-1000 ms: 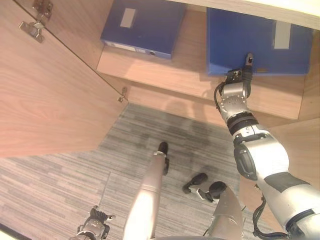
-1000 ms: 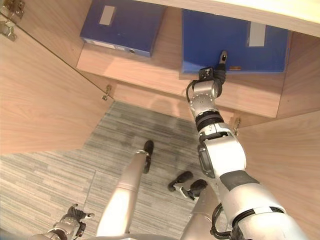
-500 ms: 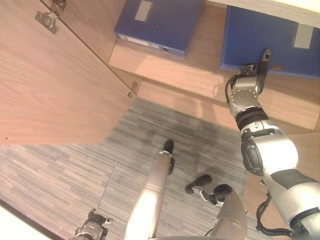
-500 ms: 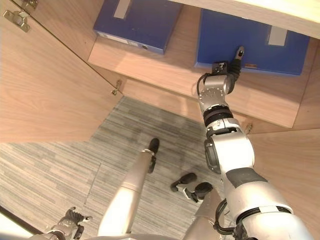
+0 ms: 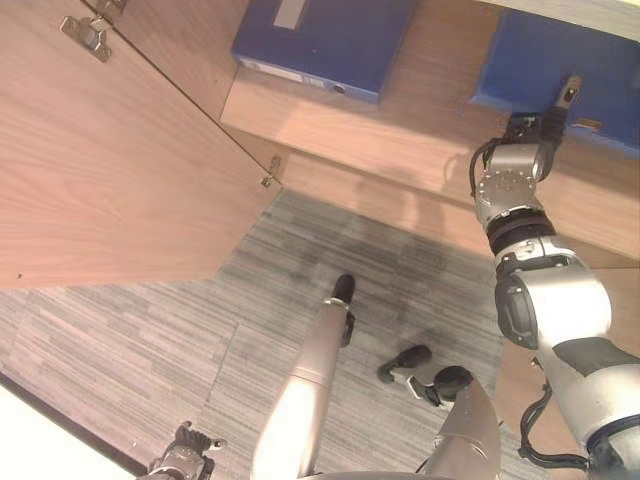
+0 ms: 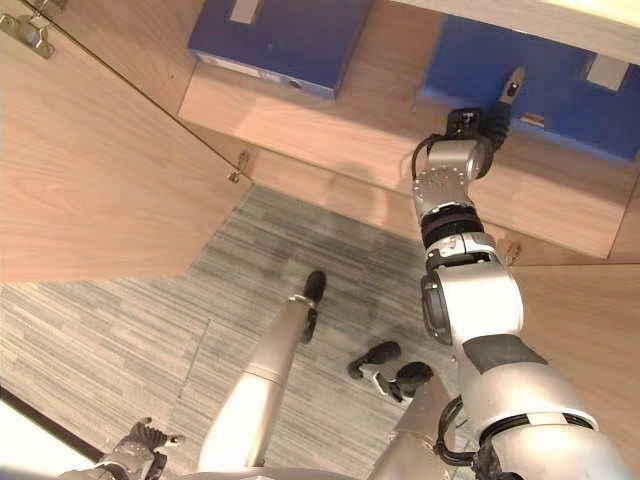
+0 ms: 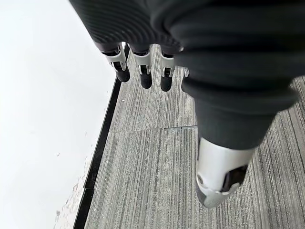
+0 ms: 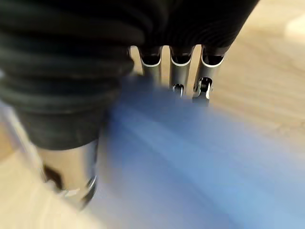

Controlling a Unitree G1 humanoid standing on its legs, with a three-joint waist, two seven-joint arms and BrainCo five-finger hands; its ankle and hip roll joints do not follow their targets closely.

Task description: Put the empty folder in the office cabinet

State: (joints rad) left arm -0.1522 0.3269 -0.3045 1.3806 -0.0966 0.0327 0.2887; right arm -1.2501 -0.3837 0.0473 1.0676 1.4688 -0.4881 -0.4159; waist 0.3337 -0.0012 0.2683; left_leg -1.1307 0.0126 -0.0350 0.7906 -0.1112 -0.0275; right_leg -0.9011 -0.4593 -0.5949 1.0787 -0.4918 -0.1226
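The right hand (image 5: 527, 128) has been carried further to the right and deeper onto the shelf since a second ago, and the right-hand folder (image 6: 560, 85) it presses has been pushed further back, so that more bare wood is left in front of it.

Nearest, low beside the grey ribbed carpet (image 5: 150, 330), the left hand (image 7: 143, 62) is seen hanging with its fingers straight and relaxed, nothing held; a white wall and a black skirting strip are seen past it. An opened cabinet door (image 5: 90, 170) of pale wood grain, with two metal hinges on its inner face, stands out at the left and narrows the room on that side.

Further off, the cabinet shelf (image 5: 400, 130), of the same flat wood, carries two blue folders. Its front edge is straight and free between them. The left-hand folder (image 5: 320, 40) lies flat, apart from the other. The right hand's fingers (image 8: 181, 74) are under the front edge of the right-hand folder, its thumb on top.
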